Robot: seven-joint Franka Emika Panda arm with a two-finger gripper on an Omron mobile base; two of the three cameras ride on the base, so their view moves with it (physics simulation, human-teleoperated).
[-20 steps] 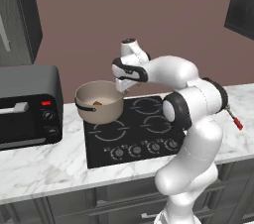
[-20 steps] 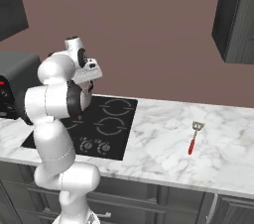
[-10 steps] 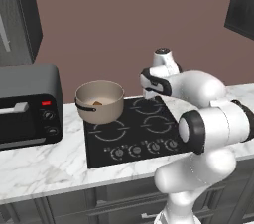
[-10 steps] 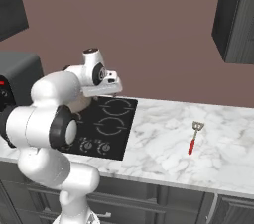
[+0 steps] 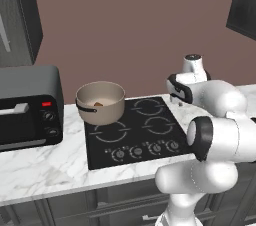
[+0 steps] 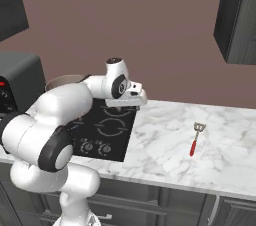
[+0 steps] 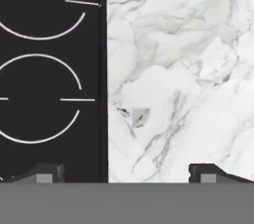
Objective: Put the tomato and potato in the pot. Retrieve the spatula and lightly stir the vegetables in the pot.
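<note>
1. Sitting in pot on hob: brown potato; tomato can't be made out.
2. Spatula untouched on bench, well right of gripper.
3. Jaws wide open, empty; retrieval and stirring remain.

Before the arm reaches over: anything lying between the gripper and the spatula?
No. In the right base view, bare marble counter separates the open gripper from the spatula.

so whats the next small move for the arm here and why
Probably carry the open, empty gripper further along the counter toward the spatula. A brown lump, likely the potato, already sits in the pot, while the spatula lies untouched on the marble and the hand hangs over the cooktop's edge.
</note>
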